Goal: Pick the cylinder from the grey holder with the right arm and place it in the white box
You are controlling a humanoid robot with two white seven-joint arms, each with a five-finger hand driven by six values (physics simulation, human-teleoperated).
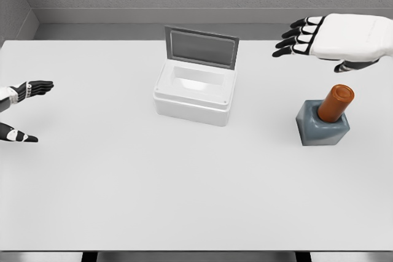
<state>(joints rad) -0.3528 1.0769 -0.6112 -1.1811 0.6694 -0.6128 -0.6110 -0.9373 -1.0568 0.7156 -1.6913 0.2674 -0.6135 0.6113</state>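
An orange-brown cylinder (336, 103) leans in the grey holder (322, 128) at the table's right side. My right hand (319, 46) hovers above and slightly behind it, palm down, fingers spread toward the left, holding nothing. The white box (195, 94) stands at the table's centre with its grey lid (201, 47) raised at the back; its inside looks bare. At the far left edge my left hand (24, 110) shows only its open fingers, resting low over the table.
The white table (184, 194) reaches from the grey back wall to the front edge. A wide stretch of tabletop lies between the box and the holder.
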